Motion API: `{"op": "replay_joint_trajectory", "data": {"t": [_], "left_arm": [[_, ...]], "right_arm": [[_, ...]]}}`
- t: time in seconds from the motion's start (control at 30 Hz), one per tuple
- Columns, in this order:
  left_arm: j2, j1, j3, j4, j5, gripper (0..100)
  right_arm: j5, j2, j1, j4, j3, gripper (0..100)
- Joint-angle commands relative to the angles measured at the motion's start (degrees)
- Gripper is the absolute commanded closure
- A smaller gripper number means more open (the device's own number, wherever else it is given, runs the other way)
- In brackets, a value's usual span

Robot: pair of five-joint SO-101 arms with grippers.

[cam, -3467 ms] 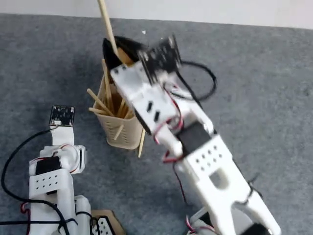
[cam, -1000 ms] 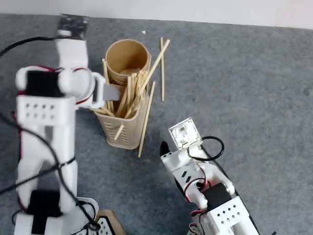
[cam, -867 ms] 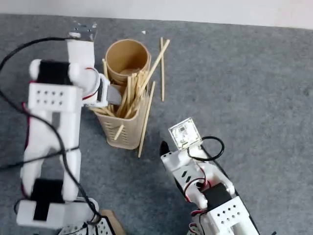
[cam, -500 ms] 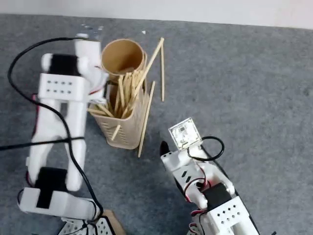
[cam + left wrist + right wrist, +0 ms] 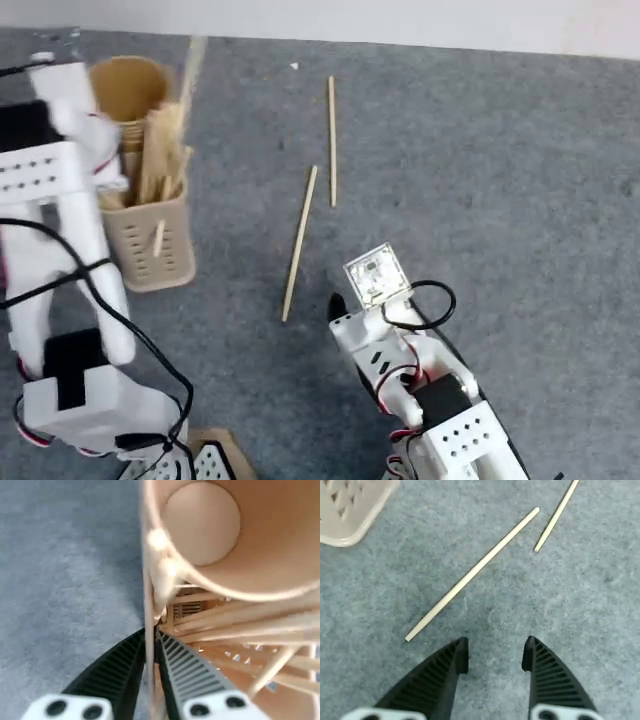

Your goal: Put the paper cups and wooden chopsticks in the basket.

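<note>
On the carpet (image 5: 520, 200): two loose sticks lying flat, well apart from the basket; near chopstick (image 5: 300, 243) just ahead of the right gripper, far chopstick (image 5: 332, 140) beyond it, their neighbouring ends overlapping side by side.
Basket (image 5: 150, 250): upright beside the left arm (image 5: 60, 190), crowded with standing chopsticks (image 5: 160, 165); paper cup (image 5: 128, 90) lodged at its far end, mouth up.
Left gripper (image 5: 152, 632): narrowed to a slit, pinching the basket's wall just beside the cup; possibly a stick caught in with it, not clear.
Right gripper (image 5: 495, 652): part open, holding nothing, low over bare carpet just short of the near chopstick's end.
Step in hand (judged): shift of the basket to the left by the left gripper, the right gripper waiting.
Picking up a stick well: centre the jaws over the stick's middle, not its end, against tipping; turn the wrist to cross it squarely; press slightly into the pile before closing; close gently and lift level.
Delivery (judged): basket probably too far from the right arm (image 5: 430, 400); bring it nearer with the left arm, kept upright against spilling; feed the stick end first into a gap.
Surface: grey short-pile carpet, likely soft enough for a thin stick to sink a little; tiny white speck (image 5: 293, 67) near the far edge.
Room: pale wall (image 5: 400, 20) along the far side; brown board (image 5: 215, 440) at the left arm's base.
</note>
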Motion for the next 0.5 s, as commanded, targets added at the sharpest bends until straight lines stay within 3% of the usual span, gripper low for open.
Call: {"op": "replay_joint_trajectory", "data": {"t": [0.0,0.13,0.37,0.47], "left_arm": [[-1.0,-0.2,1.8,-0.2,-1.1,100],[-1.0,0.0,6.1,0.2,-1.1,98],[-1.6,-2.7,0.5,0.3,-1.1,73],[-1.6,-4.3,-5.6,1.5,-1.1,69]], "right_arm": [[0.4,-0.7,0.3,-1.1,-0.4,80.7],[0.4,-0.7,0.3,-1.1,-0.4,80.7],[0.4,-0.7,0.3,-1.1,-0.4,80.7],[0.4,-0.7,0.3,-1.1,-0.4,80.7]]}}
